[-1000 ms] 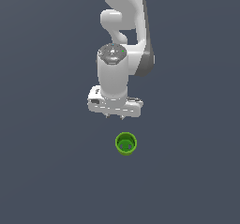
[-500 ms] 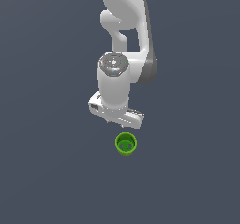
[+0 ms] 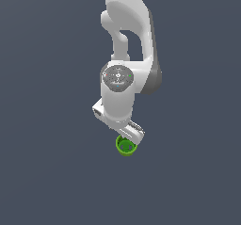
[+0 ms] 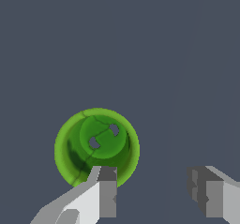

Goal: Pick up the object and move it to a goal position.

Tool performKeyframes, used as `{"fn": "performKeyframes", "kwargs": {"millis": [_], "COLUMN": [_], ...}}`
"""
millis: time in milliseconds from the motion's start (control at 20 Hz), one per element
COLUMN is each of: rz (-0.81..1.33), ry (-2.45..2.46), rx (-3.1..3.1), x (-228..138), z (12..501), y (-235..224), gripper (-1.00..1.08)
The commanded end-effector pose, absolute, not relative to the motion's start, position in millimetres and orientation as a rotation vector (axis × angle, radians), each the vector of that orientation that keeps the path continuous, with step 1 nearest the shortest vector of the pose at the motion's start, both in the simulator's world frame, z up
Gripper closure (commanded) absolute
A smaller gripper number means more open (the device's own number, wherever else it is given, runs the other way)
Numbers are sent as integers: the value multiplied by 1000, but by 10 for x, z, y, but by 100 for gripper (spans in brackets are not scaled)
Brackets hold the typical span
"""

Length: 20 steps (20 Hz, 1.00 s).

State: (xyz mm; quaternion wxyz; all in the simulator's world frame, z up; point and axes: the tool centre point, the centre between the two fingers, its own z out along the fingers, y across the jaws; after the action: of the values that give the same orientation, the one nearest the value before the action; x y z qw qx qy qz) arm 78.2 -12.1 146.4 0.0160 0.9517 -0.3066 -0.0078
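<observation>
The object is a small bright green cup (image 3: 125, 147) with a darker hollow inside, standing upright on the grey floor. In the exterior view the arm's hand hangs right over it and hides its far rim. In the wrist view the cup (image 4: 96, 143) shows from above, and one fingertip (image 4: 107, 190) overlaps its rim while the other fingertip (image 4: 206, 195) stands well apart to the side. My gripper (image 4: 152, 192) is open and empty, offset to one side of the cup and not centred on it. The fingers are hidden behind the hand in the exterior view.
Plain dark grey floor (image 3: 52, 172) on all sides. The white arm (image 3: 127, 36) rises from the hand toward the exterior view's top. No other object shows.
The hand has come down and toward the cup, and has turned about its own axis. It now covers the cup's upper rim in the exterior view. The cup has not moved.
</observation>
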Motion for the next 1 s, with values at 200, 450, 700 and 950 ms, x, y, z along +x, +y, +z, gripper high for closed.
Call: {"fn": "performKeyframes", "kwargs": {"millis": [200,450,700,950], "rz": [-26,-25,-20,-13], "ry": [-1186,-1353,-1510,-1658], "rx": [2861,2775,2680,2578], "x": [953,1071,1180,1277], "z": [1381,1313,1244,1171], "y": [-61,-3,65,146], "gripper": [-20,-20,-20,-20]}}
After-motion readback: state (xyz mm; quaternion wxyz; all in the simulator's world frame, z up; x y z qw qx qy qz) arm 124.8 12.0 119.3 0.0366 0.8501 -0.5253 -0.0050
